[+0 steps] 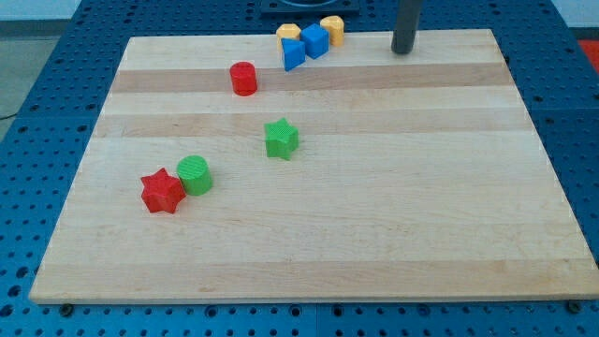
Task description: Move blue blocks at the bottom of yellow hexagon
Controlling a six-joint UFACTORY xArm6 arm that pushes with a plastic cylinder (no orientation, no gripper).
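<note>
Two blue blocks sit at the board's top edge: a blue triangular block (293,54) and a blue cube (314,41) touching it on its right. A yellow hexagon (288,32) lies just above the triangular block, touching it. A second yellow block (332,29) sits at the cube's upper right. My tip (403,50) is the lower end of the dark rod at the view's top right, about a hundred pixels to the right of the blue cube, touching no block.
A red cylinder (243,79) stands lower left of the blue blocks. A green star (281,139) is near the board's middle. A green cylinder (195,175) touches a red star (162,191) at the lower left. The wooden board (393,206) rests on a blue perforated table.
</note>
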